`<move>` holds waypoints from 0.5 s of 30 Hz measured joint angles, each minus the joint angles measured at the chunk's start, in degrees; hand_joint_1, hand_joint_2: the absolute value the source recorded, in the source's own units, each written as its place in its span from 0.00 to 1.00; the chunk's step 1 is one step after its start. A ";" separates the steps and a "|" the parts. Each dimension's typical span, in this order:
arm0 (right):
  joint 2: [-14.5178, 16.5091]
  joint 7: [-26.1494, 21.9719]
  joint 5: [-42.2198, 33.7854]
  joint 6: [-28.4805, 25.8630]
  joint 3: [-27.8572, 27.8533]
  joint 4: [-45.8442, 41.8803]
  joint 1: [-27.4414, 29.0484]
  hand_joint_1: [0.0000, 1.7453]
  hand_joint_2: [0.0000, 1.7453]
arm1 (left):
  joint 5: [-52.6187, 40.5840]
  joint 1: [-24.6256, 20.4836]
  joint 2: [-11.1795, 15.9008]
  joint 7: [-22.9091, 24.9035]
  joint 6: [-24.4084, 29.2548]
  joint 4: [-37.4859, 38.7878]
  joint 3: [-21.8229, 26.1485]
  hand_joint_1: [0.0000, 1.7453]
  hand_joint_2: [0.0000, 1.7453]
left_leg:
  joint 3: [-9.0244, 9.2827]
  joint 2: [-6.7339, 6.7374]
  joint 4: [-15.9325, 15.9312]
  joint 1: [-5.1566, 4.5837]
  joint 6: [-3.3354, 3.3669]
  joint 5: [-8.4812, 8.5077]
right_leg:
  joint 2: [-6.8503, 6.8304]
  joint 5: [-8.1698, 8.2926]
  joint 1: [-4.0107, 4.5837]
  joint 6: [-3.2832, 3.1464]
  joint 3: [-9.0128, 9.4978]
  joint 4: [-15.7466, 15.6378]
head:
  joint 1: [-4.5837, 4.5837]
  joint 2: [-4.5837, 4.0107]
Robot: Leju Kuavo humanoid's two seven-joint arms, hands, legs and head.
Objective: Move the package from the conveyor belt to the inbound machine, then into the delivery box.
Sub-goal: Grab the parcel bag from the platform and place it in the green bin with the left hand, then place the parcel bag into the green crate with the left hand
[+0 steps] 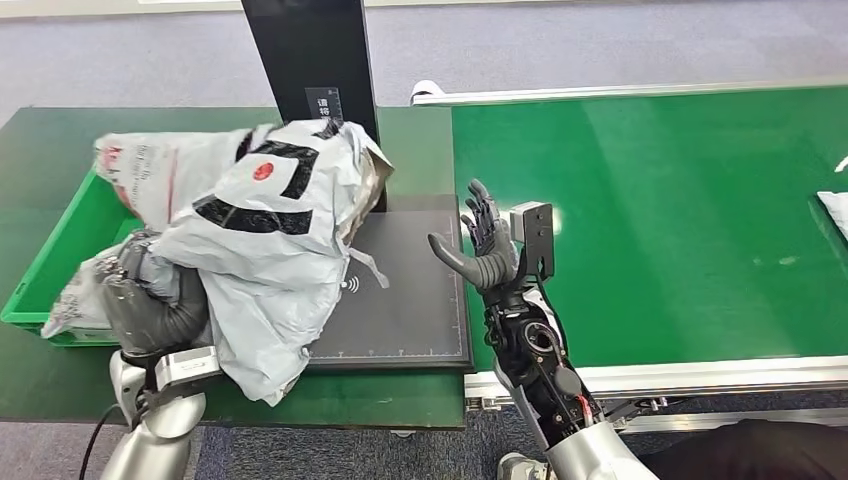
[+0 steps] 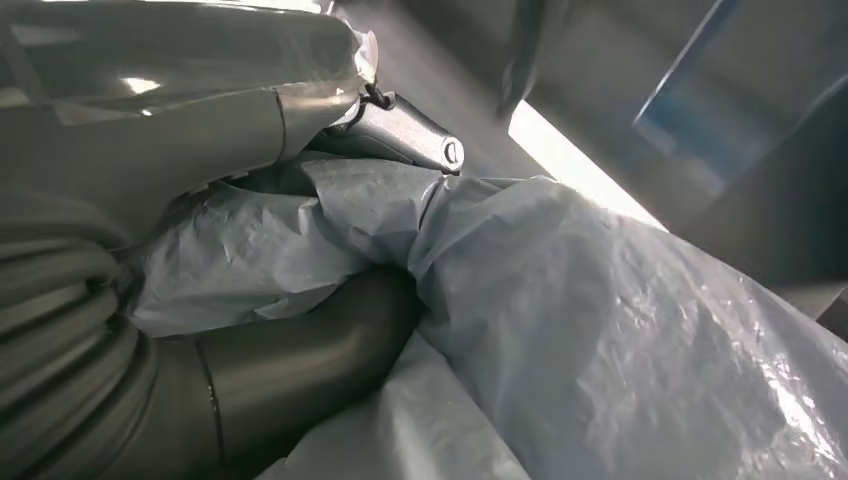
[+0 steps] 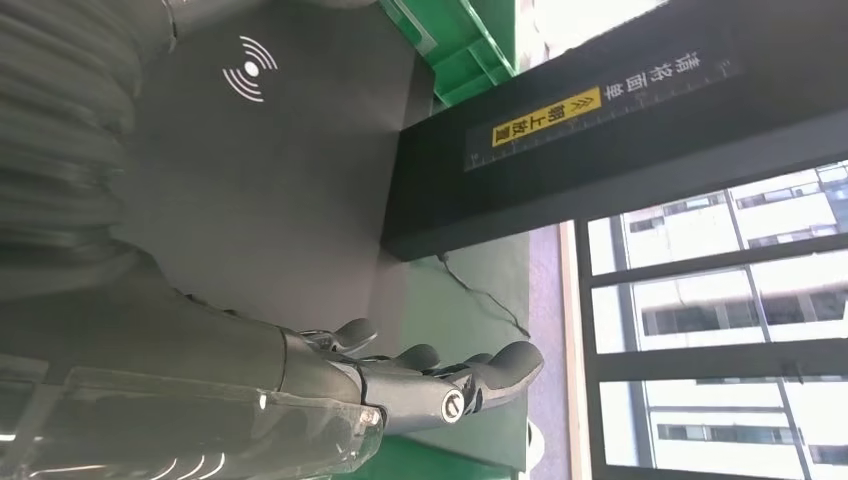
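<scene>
In your head view the left robot hand (image 1: 150, 300) grips the package (image 1: 265, 235), a crumpled grey mailer bag with black markings and a red dot; the bag is lifted and hangs between the green delivery box (image 1: 60, 250) and the dark scanning pad of the inbound machine (image 1: 410, 300), its lower end drooping over the pad's near left corner; the machine's black post (image 1: 310, 55) rises behind the bag; the delivery box is partly hidden by the bag; the right robot hand (image 1: 485, 245) is raised, wide and holding nothing, palm toward the pad, at the seam between the pad and the green conveyor belt (image 1: 680, 220); a white parcel (image 1: 835, 212) sits at the belt's far right edge; the dark green counter (image 1: 40, 130) carries the box and the machine.

From your left wrist camera the grey thumb (image 2: 300, 355) presses into the package's (image 2: 600, 340) wrinkled plastic, with a metallic finger (image 2: 405, 135) over the top fold; the grip is firm on the bag.

From your right wrist camera the dark fingers (image 3: 450, 380) stretch out apart, holding nothing; beyond them lie the pad with its white wave symbol (image 3: 250, 68) and the black post bearing a yellow label (image 3: 545, 117); windows (image 3: 720, 330) show buildings outside.
</scene>
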 joint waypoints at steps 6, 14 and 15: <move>0.01 -0.80 0.20 -0.41 0.91 1.08 -0.02 0.00 1.00 | -25.87 -1.53 -4.63 -0.13 0.00 -8.42 8.98 1.00 1.00 | 0.00 0.01 0.01 -0.01 0.00 0.00 | -0.01 0.00 -0.01 0.00 0.00 -0.01 | 0.01 0.01; 0.13 -1.55 1.40 -1.05 1.53 2.13 0.00 0.00 1.00 | -40.49 -12.21 -9.04 2.08 -0.02 -2.68 22.04 1.00 1.00 | 0.05 -0.08 0.01 0.01 -0.01 0.06 | -0.08 0.02 0.01 -0.01 0.02 0.02 | -0.01 0.00; 0.16 -1.55 1.59 -1.20 1.56 2.15 0.01 0.00 1.00 | -42.41 -13.90 -9.14 4.06 -0.02 -0.31 23.54 1.00 1.00 | 0.06 -0.05 0.01 0.01 -0.01 0.06 | -0.06 0.02 0.01 -0.01 0.02 0.03 | 0.00 0.00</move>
